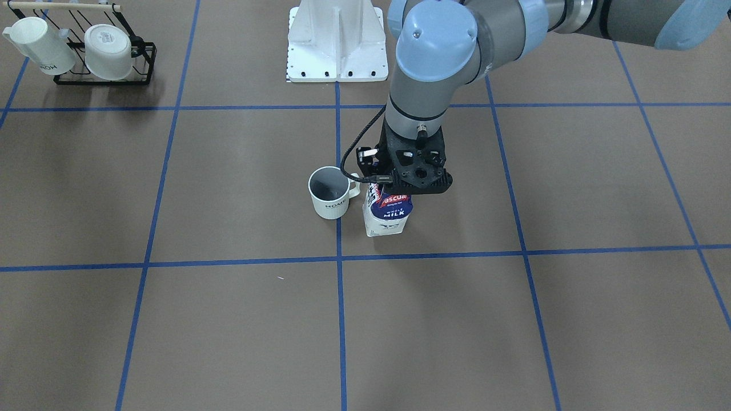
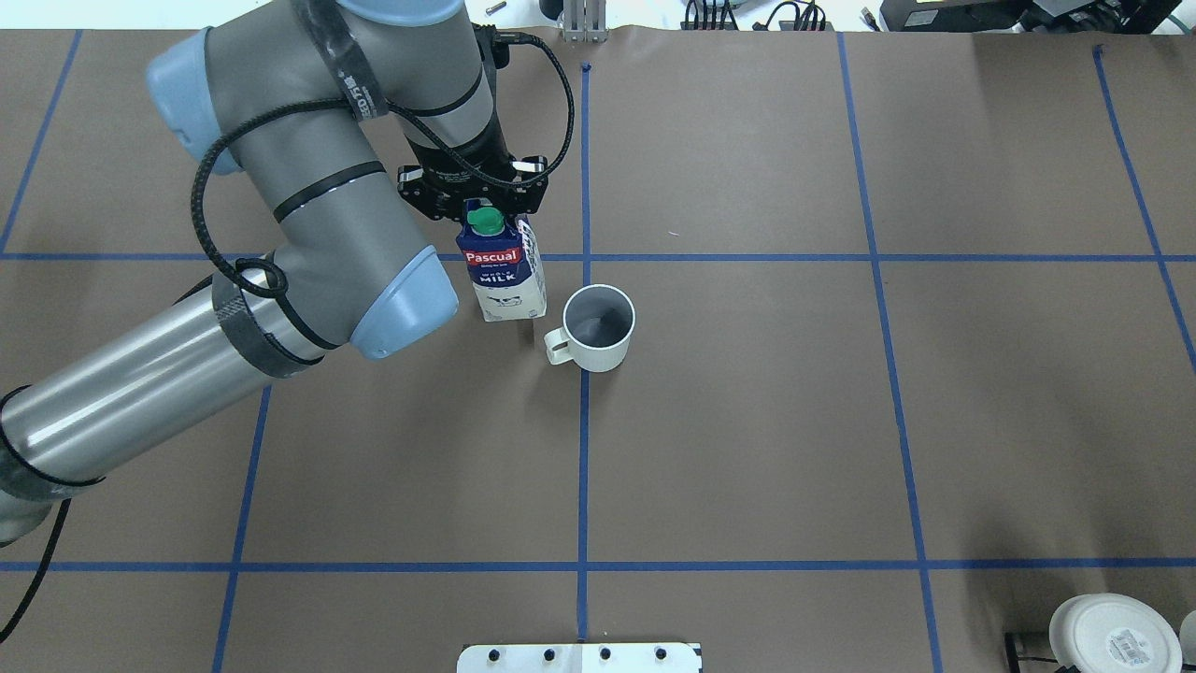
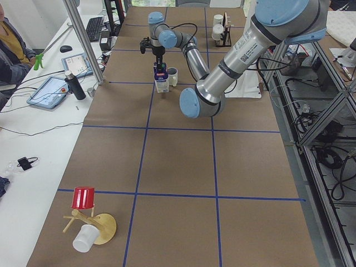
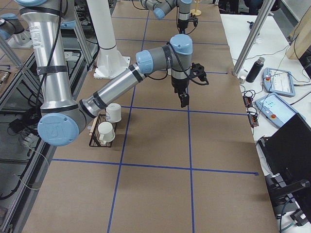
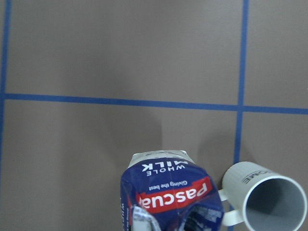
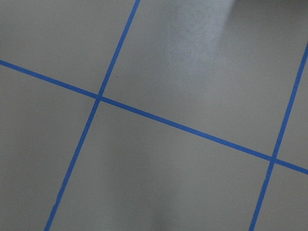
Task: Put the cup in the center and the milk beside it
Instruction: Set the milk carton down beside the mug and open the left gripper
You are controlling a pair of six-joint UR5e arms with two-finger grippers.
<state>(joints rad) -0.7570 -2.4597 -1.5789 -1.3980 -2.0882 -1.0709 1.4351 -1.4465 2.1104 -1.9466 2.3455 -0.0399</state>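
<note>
The cup (image 2: 598, 327), white with a dark grey inside and "HOME" on its side, stands upright on the central blue tape line (image 2: 584, 449) of the brown table. The milk (image 2: 500, 276), a blue and white Pascual carton with a green cap, is held upright just off the table right beside the cup with a small gap between them. My left gripper (image 2: 486, 207) is above the carton, shut on its top. The left wrist view shows the carton (image 5: 168, 192) close below and the cup (image 5: 269, 199) at its right. My right gripper (image 4: 183, 99) hangs above bare table; I cannot tell if it is open or shut.
A black wire rack (image 1: 103, 77) with two white mugs stands at one corner of the table. The white robot base (image 1: 337, 45) is behind the cup. A wooden stand with a red cup (image 3: 83, 197) is at the table's other end.
</note>
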